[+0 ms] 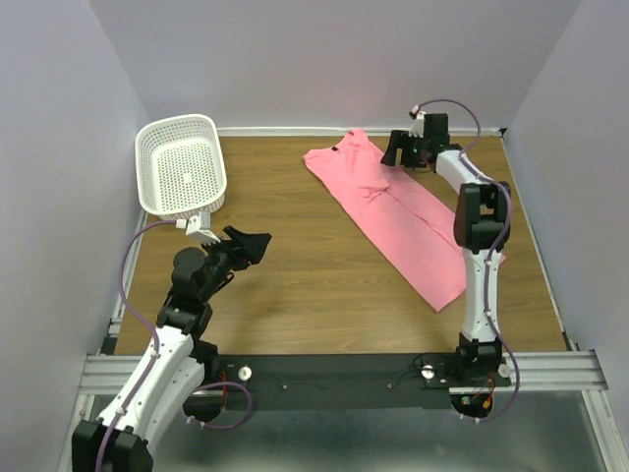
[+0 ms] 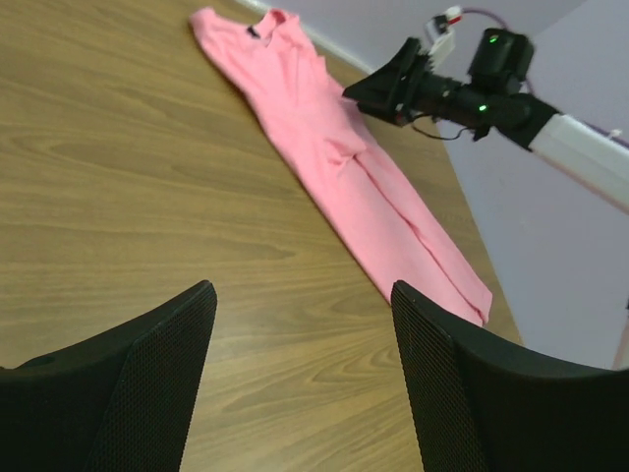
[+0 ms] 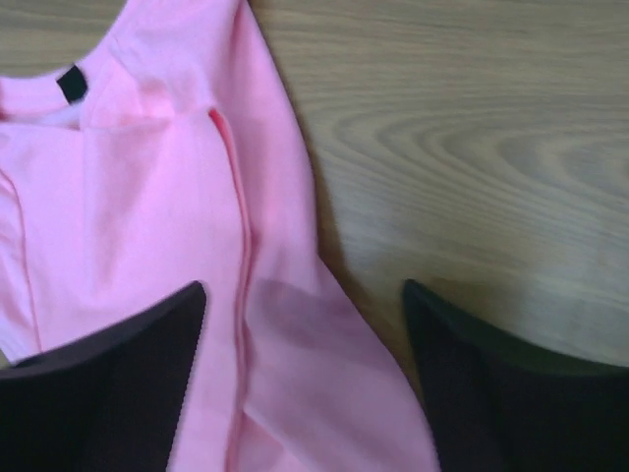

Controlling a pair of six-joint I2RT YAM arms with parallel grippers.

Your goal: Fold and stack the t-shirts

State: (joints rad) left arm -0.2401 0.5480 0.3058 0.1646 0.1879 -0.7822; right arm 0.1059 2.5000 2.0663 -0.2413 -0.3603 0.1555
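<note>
Pale lilac walls close in a wood-grain surface [image 1: 295, 295]. We see one salmon-pink t-shirt [image 1: 393, 211] lying flat on the far right part of it. The shirt is folded lengthwise into a long narrow strip that runs diagonally from its collar at the far middle toward the near right. A small dark label [image 3: 71, 83] shows at the neck. The right arm [image 1: 480, 221] reaches to the far end, where the right jaws hang spread wide over the shirt near its collar, pinching nothing. The left arm [image 1: 187, 285] is at the near left. The left jaws are also spread and empty over bare wood, well apart from the shirt. A white perforated basket [image 1: 182, 167] sits at the far left, near the left jaws.
</note>
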